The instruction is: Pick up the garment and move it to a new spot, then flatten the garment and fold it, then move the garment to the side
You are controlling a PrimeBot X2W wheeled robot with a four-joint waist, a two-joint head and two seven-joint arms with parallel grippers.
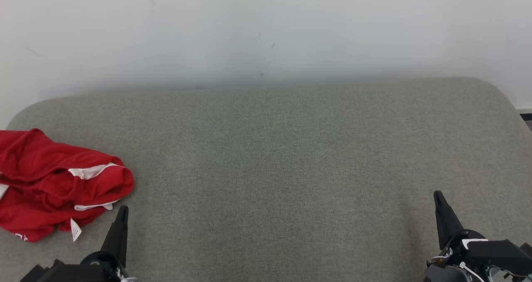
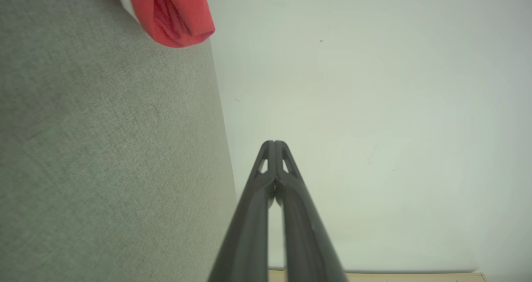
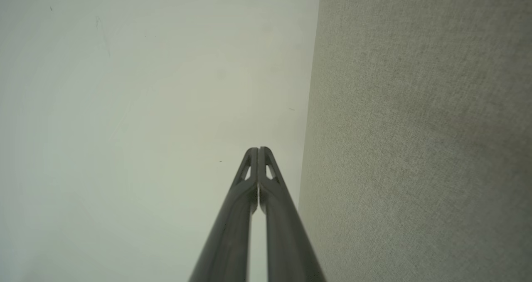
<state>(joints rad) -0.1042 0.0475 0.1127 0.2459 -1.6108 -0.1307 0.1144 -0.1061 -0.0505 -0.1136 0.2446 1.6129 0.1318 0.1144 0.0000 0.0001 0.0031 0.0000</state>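
Crumpled red-and-white jersey point(image 1: 58, 182) heaped at the grey fabric surface's point(image 1: 274, 169) left edge — dark two-fingered left gripper point(image 1: 123, 210) and right gripper point(image 1: 437, 195) both pinched closed, empty — a shallow grab could drag it overboard.

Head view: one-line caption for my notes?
Crumpled red garment on the grey fabric surface, far left; left end effector and right end effector shut, empty.

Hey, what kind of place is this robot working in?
Probably an indoor room, perhaps a bedroom or a test setup. A wide grey fabric surface, like a mattress or sofa, stands before a plain white wall, and a crumpled red jersey lies at its left edge.
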